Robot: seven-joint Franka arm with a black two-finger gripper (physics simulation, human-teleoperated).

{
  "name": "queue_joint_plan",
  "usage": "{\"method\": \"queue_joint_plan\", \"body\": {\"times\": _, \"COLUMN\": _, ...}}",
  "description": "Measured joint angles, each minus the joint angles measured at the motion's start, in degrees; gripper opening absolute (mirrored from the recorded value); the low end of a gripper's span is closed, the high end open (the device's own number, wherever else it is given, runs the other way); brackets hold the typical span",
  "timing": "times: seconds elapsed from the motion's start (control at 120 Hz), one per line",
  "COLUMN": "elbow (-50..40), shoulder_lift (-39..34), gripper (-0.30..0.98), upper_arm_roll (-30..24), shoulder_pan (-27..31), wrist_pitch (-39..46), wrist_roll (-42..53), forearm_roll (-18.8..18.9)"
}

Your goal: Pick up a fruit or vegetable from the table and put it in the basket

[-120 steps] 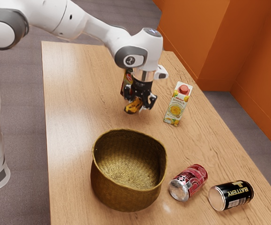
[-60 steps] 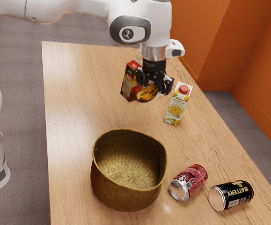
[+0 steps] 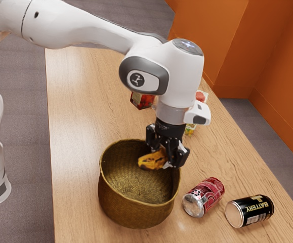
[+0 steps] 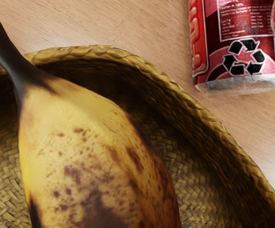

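basket (image 3: 131, 211): rough woven straw | table (image 3: 75, 152): smooth wood | red can (image 3: 205, 195): glossy metal

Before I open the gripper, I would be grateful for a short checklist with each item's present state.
1. Gripper has the banana between its fingers: ok.
2. Banana is over the mouth of the basket: ok, both views agree.
3. Basket stands upright: ok.
4. Red can and black can lie outside the basket: ok.
5. Fingers have room from the rim to open: cannot tell; the exterior view shows them close to its far side.
6. Banana rests on the basket's floor: not ok, it is held above it.
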Motion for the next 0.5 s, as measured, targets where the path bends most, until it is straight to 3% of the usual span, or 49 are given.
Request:
{"method": "queue_joint_plan", "body": {"times": 0.175, "elbow": 0.01, "shoulder_lift": 1.97, "gripper": 0.13, "upper_arm_roll": -0.18, "shoulder_pan": -2.31, "wrist_pitch": 0.71, "wrist_roll": -1.65, "forearm_roll": -0.16}}
{"method": "queue_joint_plan", "body": {"times": 0.308, "elbow": -0.32, "shoulder_lift": 1.99, "gripper": 0.47, "upper_arm_roll": -0.58, "shoulder_pan": -2.30, "wrist_pitch": 2.50, "wrist_roll": -2.99, "forearm_roll": -0.10}}
{"method": "queue_joint_plan", "body": {"times": 0.5, "elbow": -0.71, "shoulder_lift": 2.27, "gripper": 0.63, "upper_arm_roll": -3.83, "shoulder_pan": -2.04, "wrist_pitch": 6.61, "wrist_roll": -4.28, "forearm_roll": 3.15}}
